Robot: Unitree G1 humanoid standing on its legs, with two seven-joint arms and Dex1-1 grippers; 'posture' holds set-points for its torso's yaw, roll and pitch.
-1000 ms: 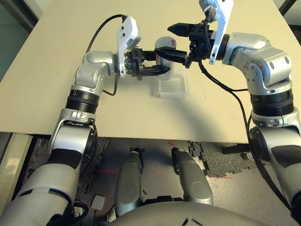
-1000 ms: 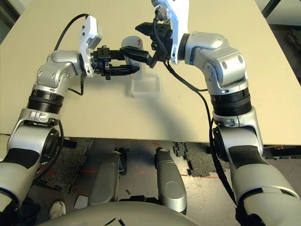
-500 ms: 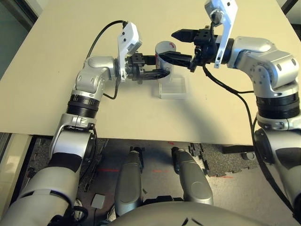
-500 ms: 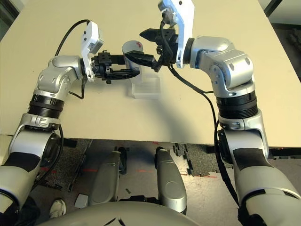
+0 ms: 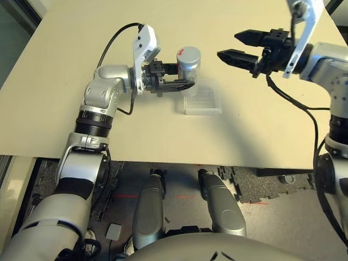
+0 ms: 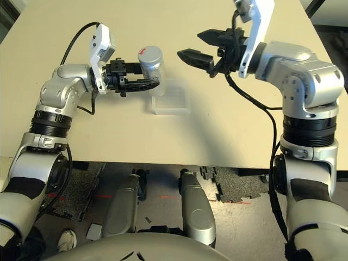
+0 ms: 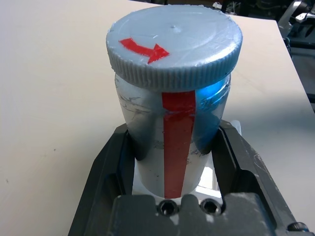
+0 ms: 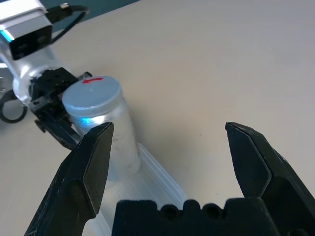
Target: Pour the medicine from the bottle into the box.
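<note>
Table (image 5: 125, 136), cream: your left gripper (image 5: 186, 76) closed around the bottle (image 7: 178, 142), cap (image 7: 174, 44) on, at the box's (image 5: 203, 111) eleven o'clock. Your right gripper (image 5: 226, 44): wide open, empty. Outstanding, seemingly: uncapping, pouring.

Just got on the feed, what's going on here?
The left end effector is shut on the bottle, holding it upright at the clear box on the table. The grey cap, marked with a red arrow, is on, so the medicine can't be poured yet. The right end effector is open and empty, off to the right of the bottle. Getting the cap off is probably what comes next.
</note>
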